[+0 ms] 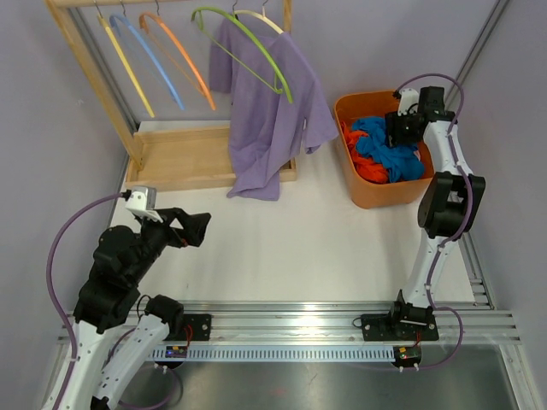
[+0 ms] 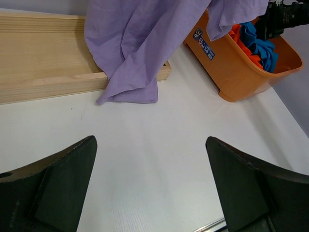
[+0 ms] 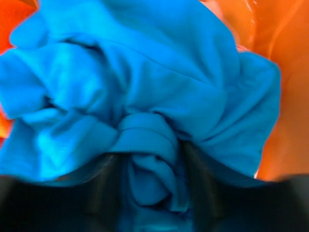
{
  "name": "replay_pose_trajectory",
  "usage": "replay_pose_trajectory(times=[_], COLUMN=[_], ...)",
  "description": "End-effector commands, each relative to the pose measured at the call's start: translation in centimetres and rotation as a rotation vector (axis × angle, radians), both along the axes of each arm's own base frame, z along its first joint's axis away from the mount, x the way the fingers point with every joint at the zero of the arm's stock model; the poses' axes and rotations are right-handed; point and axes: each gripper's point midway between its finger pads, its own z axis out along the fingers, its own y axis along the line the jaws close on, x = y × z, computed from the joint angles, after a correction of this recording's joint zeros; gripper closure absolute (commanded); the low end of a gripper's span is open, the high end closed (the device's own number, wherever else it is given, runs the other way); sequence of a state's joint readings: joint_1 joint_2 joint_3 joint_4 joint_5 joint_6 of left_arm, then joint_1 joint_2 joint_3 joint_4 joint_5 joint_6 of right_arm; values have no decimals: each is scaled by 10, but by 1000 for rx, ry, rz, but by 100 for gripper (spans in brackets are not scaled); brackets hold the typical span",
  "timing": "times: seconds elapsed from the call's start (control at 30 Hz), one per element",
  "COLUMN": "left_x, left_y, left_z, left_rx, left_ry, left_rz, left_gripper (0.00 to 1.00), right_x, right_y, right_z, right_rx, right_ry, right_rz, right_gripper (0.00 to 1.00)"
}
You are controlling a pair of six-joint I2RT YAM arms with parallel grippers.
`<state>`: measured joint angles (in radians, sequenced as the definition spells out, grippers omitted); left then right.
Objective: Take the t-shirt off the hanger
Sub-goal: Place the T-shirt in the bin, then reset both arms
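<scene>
Right pincer point(image 3: 152, 181) is letting go of a fold of blue cloth point(image 3: 145, 72) inside the orange bin point(image 1: 359, 184). Left pincer point(image 2: 149, 145) is held apart above the counter point(image 2: 159, 125), open surface ahead. The purple t-shirt point(image 1: 269, 128) is hung on the cream hanger point(image 1: 248, 38), its hem draped over the wooden base point(image 1: 179, 158) edge.

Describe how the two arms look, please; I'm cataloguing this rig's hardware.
Both the left arm and right arm pair white link segments with chunky black joint housings. A purple cable loops along each. The left wrist carries a small pale camera box. The jaws are broad, matte black wedges. No markings are legible.
</scene>
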<state>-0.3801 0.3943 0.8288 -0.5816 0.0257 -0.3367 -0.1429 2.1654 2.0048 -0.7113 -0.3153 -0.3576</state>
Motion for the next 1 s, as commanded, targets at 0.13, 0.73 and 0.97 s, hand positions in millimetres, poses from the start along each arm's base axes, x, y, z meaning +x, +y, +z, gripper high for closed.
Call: replay_pose_trajectory(times=[0.13, 0.73, 0.97], left_x=[10, 10, 9], left_y=[-3, 14, 22], left_z=[13, 33, 31], left_rx=[-14, -27, -23], left_ry=[-37, -54, -49], left_rz=[5, 100, 139], left_gripper=[1, 1, 1], right_x=[-47, -98, -136], right_y=[2, -12, -20], right_z=[93, 212, 230], right_rx=[-18, 53, 16], right_ry=[-43, -310, -444], right_rz=[36, -320, -393], right_gripper=[8, 1, 0])
